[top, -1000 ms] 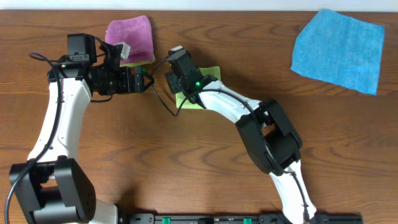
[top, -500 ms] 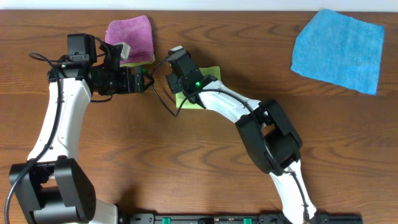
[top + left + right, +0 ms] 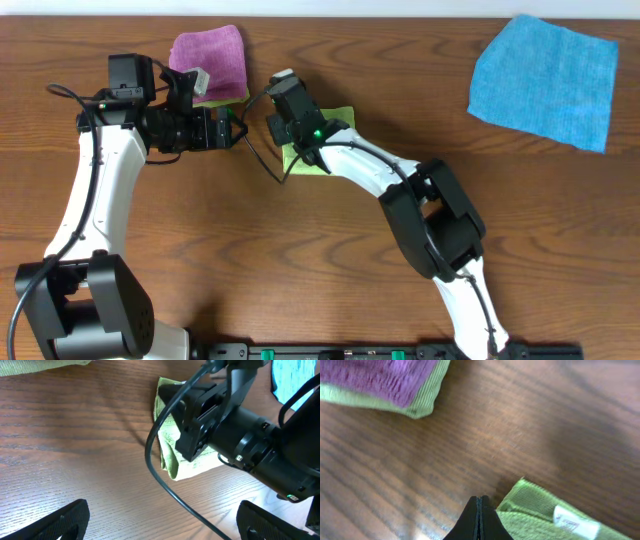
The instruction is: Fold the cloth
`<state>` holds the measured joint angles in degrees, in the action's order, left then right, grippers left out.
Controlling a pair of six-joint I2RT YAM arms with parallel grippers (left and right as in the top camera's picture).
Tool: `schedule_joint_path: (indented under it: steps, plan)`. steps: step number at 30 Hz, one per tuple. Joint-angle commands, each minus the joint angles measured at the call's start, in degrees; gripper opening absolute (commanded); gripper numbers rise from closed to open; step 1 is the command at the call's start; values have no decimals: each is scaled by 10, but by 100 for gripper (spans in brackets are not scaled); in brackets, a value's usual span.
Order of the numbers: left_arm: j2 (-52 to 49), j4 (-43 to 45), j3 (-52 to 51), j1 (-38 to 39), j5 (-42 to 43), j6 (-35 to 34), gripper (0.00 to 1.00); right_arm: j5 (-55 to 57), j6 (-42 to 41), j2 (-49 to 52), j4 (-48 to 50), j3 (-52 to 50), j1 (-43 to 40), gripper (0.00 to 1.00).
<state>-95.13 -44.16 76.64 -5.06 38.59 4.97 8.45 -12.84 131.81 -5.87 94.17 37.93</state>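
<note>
Seen from above, a wooden tabletop (image 3: 250, 250) carries four cloths and two white robot arms that both reach toward its upper left.

A small green cloth (image 3: 340, 116) lies there, already doubled into a neat rectangle and partly hidden under the right arm's wrist. The right fingers (image 3: 472, 522) are pressed tight together and pinch nothing. Their tip sits just beside the near corner of the green cloth, where a white label shows. This looks like a grip that has let the folded edge go. The left fingers (image 3: 60, 522) are spread wide and empty, high over bare wood just beside the same cloth, likely held ready to help or to clear away.

A purple cloth (image 3: 210, 55) rests folded on another green one at the upper left, seemingly a pile of finished work. A blue cloth (image 3: 545, 80) lies spread flat and unfolded, well apart at the upper right, and probably waits its turn.

Compared with a second ago, almost nothing differs. The right wrist has crept very slightly up and to the right over the green cloth. The left arm and all the cloths sit as they did.
</note>
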Motion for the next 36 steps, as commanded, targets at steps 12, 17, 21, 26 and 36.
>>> schedule_joint_path:
  steps: [12,17,21,26,36]
  plan:
    - [4,-2,7,-2,-2,10,95,-13,0,14,3,15,-23,65]
    - [4,-2,7,-2,-3,10,95,-85,-37,12,-20,15,-23,73]
    - [4,-2,7,-2,-2,10,95,-86,-56,13,-66,15,-23,68]
    - [4,-1,7,-2,-3,11,95,-83,-56,21,-83,15,-24,63]
    - [4,-2,7,-2,-2,10,95,-82,-56,21,-59,15,-23,19]
